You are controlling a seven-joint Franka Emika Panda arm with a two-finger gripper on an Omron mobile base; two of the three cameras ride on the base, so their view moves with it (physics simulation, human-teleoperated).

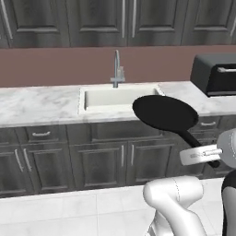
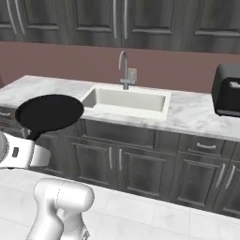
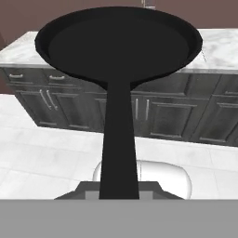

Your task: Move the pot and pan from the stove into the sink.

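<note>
Gripper [image 1: 213,156] clamped on the pan's [image 1: 165,113] long handle.

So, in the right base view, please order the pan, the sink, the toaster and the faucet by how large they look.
1. Sink
2. Pan, though it is nearer the camera, so its true size is unsure
3. Toaster, cut by the picture edge
4. Faucet

Dark cabinets [image 1: 50,156], mauve wall [image 1: 55,64]
</note>
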